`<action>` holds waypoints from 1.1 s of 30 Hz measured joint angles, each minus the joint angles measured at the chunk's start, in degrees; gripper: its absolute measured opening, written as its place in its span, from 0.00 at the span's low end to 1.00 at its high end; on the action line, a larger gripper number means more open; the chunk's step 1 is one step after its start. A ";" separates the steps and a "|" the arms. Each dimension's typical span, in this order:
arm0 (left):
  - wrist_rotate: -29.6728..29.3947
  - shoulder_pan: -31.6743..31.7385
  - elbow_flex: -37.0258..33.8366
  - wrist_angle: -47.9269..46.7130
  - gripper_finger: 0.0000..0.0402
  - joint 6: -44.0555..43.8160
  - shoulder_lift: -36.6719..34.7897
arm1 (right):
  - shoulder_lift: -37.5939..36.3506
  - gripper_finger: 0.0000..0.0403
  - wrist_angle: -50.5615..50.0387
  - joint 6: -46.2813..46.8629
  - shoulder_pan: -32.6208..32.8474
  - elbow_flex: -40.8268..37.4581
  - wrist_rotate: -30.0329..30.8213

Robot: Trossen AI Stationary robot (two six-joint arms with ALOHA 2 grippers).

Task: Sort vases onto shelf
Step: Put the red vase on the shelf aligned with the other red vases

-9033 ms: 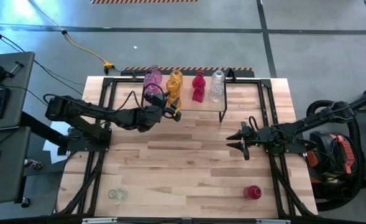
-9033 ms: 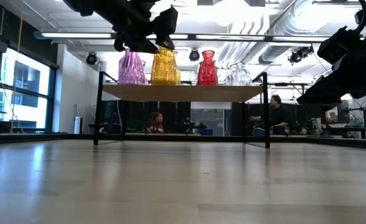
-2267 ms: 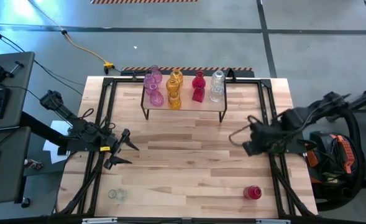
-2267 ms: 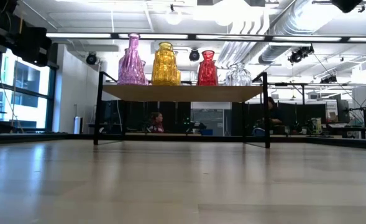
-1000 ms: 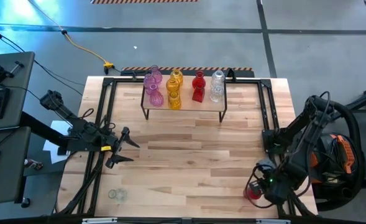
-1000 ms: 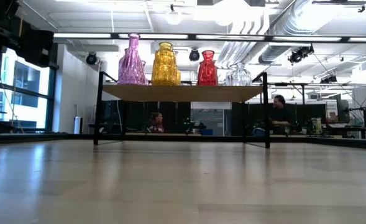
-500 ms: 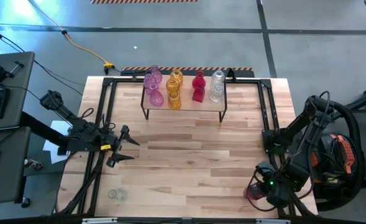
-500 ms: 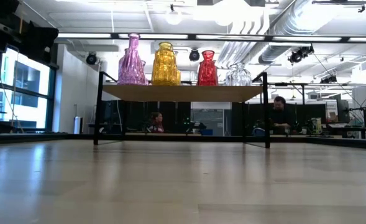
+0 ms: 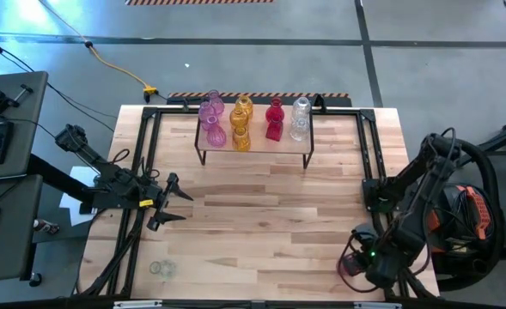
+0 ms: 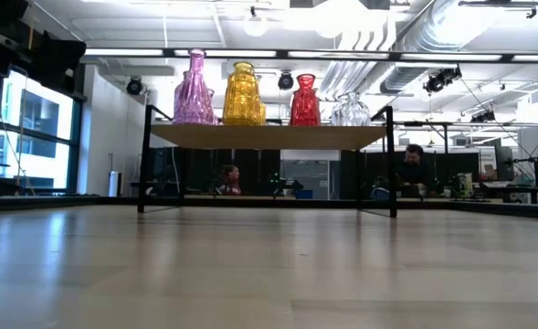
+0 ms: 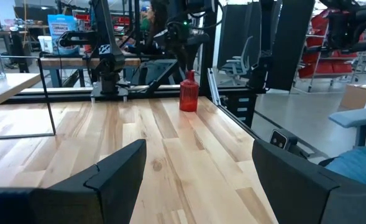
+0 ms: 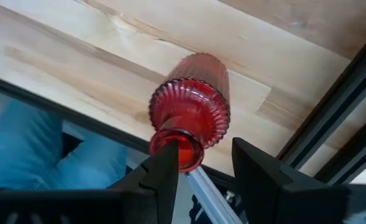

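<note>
Reaching step: the right pincer (image 12: 198, 165) is still above and to one side of the ribbed red glass vase (image 12: 192, 112), a narrow gap between its two dark fingers, one finger over the mouth; the neck is not yet between them, though the pincer looks set to lift by the neck because the body is wider.
Red vase position: upright at the near right corner of the light-wood tabletop (image 9: 261, 223), close to the black frame rail; the right arm hides most of it from above.
Clear vase: a small clear glass vase (image 9: 161, 269) stands at the near left corner, untouched, likely the left arm's next job.
Left pincer: the left pincer (image 9: 177, 200) hovers over the left edge of the tabletop, fingers spread wide and holding nothing; it appears parked clear of the shelf so the right arm has room.
Shelf: the low light-wood shelf on black wire legs (image 9: 253, 148) sits at the far middle of the tabletop.
Sorted row: pink (image 10: 194, 91), amber-yellow (image 10: 242, 94), red (image 10: 305, 100) and clear (image 10: 349, 110) ribbed glass vases stand upright on it, grouped by colour, so the red one probably belongs beside the red group.
Room behind: two seated people (image 10: 413, 169) show beyond the shelf.
</note>
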 joint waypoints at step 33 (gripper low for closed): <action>0.01 -0.01 0.00 0.04 0.71 0.00 0.01 | 3.14 0.32 -0.20 -0.64 -0.07 0.09 -1.72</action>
